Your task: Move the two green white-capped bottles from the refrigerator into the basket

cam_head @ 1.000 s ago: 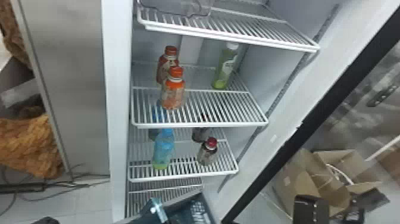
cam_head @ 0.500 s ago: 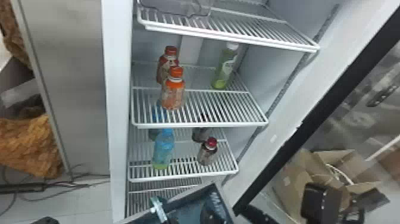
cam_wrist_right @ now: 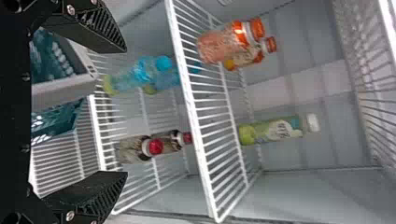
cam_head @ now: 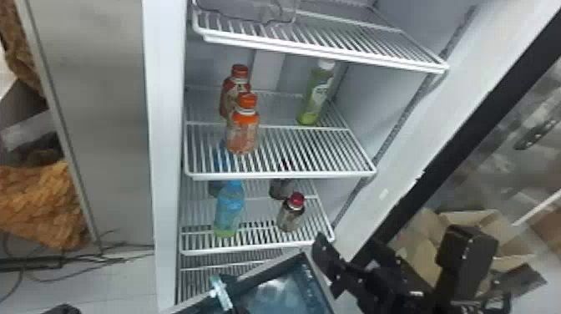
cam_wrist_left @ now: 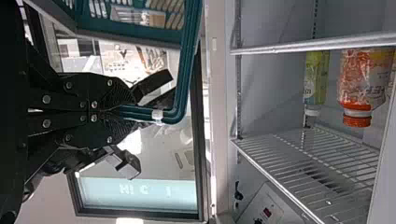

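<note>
**A:** ok so where's the white-capped green bottle (cam_head: pixel 317 96) at?

**B:** Standing upright in the fridge, toward the back right of the middle shelf (cam_head: pixel 284 177). Two orange-capped bottles share that shelf over on the left: one up front (cam_head: pixel 243 133), the other (cam_head: pixel 231 92) right behind it. The green one's well apart from both.

**A:** And the basket (cam_head: pixel 267 268)?

**B:** Low down in front of the fridge, bottom middle of the head view, tilted. It's teal inside with a grey rim. Too blurry in there for me to say what it's carrying tbh.

**A:** What's the left claw (cam_wrist_left: pixel 119 111) up to?

**B:** Clamped on the basket's teal handle (cam_wrist_left: pixel 183 86), fingers together around it, near the little white clip (cam_wrist_left: pixel 158 115).

**A:** Right claw (cam_head: pixel 350 250)?

**B:** Just beside the basket, on its right side. Fingers are wide apart. Can't tell if it's touching the basket though.

**A:** Anything on the shelf (cam_head: pixel 259 249) under the green bottle's one?

**B:** Yep, a blue bottle (cam_head: pixel 229 208) on the left with another blue one (cam_wrist_right: pixel 166 80) behind it, plus a dark red-capped bottle (cam_head: pixel 290 217) on the right, also with a second one (cam_wrist_right: pixel 173 140) behind. Oh, and there's an open cardboard box (cam_head: pixel 463 217) way off to the right, past the door frame.
</note>
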